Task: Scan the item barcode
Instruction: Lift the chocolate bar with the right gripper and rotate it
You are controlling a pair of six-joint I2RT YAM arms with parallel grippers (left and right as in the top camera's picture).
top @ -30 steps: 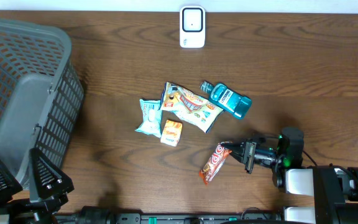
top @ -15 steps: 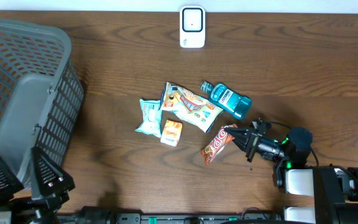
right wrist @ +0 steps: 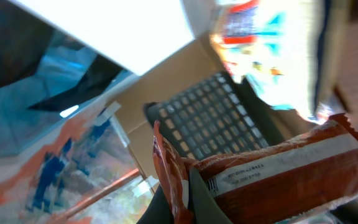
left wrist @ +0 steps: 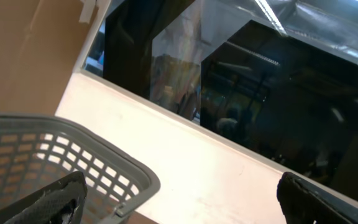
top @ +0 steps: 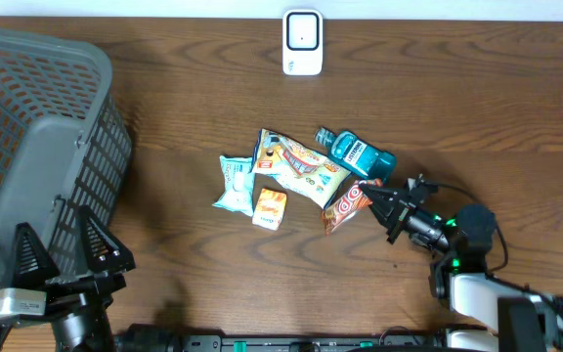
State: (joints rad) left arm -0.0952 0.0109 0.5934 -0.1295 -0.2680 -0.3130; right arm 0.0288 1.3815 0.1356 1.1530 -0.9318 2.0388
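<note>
My right gripper [top: 368, 200] is shut on one end of a red snack packet [top: 344, 206], holding it just right of the pile and below the teal bottle. In the right wrist view the red packet [right wrist: 283, 182] fills the lower right, its white strip showing small printed text, with the dark fingers [right wrist: 199, 198] pinching its edge. The white scanner [top: 302, 42] stands at the table's far edge, centre. My left gripper [top: 66, 262] hangs open at the front left beside the basket; its fingertips [left wrist: 56, 198] hold nothing.
A grey basket [top: 37, 147] fills the left side; its rim [left wrist: 114, 163] shows in the left wrist view. In the middle lie a teal mouthwash bottle [top: 362, 157], a colourful snack bag [top: 301, 166], a small teal packet [top: 233, 184] and an orange box [top: 270, 208].
My right gripper has carried the red packet away from the front edge, up toward the pile. The left arm has shifted slightly right.
</note>
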